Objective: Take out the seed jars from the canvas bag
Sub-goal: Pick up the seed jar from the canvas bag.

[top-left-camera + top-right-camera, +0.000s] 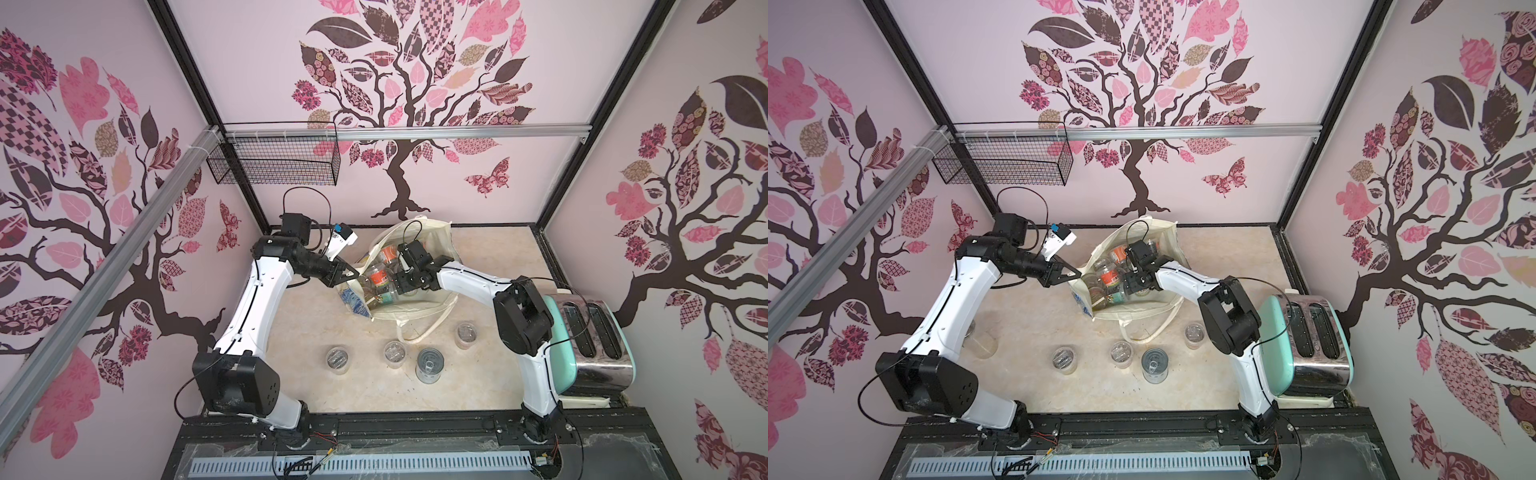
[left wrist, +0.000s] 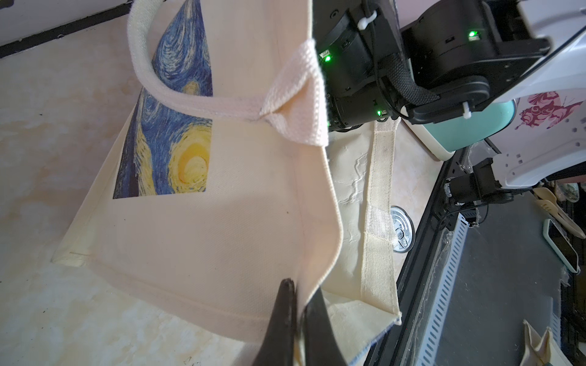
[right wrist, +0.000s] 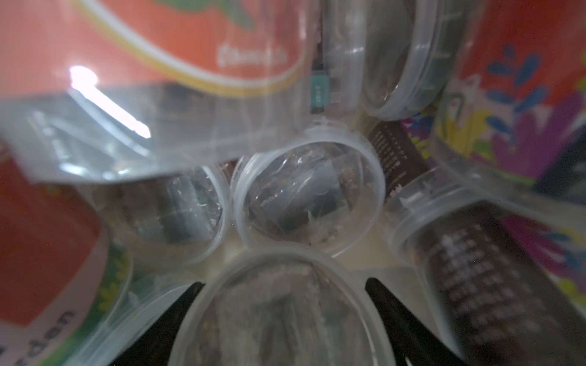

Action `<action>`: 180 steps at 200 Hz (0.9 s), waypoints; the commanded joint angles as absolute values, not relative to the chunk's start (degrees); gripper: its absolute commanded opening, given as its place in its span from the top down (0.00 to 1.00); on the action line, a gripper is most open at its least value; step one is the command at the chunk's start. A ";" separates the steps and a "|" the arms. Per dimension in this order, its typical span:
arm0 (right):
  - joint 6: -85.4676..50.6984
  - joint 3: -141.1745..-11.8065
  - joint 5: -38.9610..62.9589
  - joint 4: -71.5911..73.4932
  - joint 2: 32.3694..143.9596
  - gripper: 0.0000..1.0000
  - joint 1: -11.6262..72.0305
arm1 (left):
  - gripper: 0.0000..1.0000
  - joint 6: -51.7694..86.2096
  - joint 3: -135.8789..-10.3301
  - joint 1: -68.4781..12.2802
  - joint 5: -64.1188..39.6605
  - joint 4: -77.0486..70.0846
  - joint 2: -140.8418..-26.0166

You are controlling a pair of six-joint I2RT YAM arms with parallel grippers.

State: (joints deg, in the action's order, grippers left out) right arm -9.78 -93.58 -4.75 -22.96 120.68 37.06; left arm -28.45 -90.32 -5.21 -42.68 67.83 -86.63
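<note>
Left claw (image 2: 301, 286) clamped on canvas bag (image 2: 206, 237) rim, right claw (image 3: 283, 282) spread astride seed jar (image 3: 285, 317), contact unclear

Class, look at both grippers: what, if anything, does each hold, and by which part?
The left gripper pinches the canvas bag by its rim. The right gripper straddles a seed jar; grip cannot be told.

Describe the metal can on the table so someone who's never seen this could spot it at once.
Start at the large cream canvas tote bag lying open mid-table. On the robot's side of it stand small clear seed jars, and the silver metal can stands upright among them. It alone is opaque metal with a ring-pull lid.
</note>
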 commanded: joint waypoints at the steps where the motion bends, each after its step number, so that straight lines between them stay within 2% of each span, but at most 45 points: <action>1: -11.01 -95.41 -5.04 -23.15 121.66 0.23 37.17 | 1.00 -28.46 -91.25 -4.79 -44.28 69.26 -85.23; 58: -11.86 -86.43 -5.36 -12.43 112.01 0.30 37.17 | 1.00 -28.00 -91.34 -4.55 -44.71 68.93 -85.12; 137: -14.59 -75.68 -6.09 -3.96 93.01 0.31 37.01 | 1.00 -23.74 -91.11 -3.73 -44.21 66.52 -86.02; 180: -16.07 -71.83 -7.41 -5.86 83.33 0.31 35.22 | 1.00 -20.74 -90.26 -2.43 -43.27 64.01 -86.97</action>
State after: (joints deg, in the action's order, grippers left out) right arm -14.41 -73.60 -5.76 -5.61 89.01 36.80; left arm -23.05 -90.32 -2.94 -42.94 65.12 -86.67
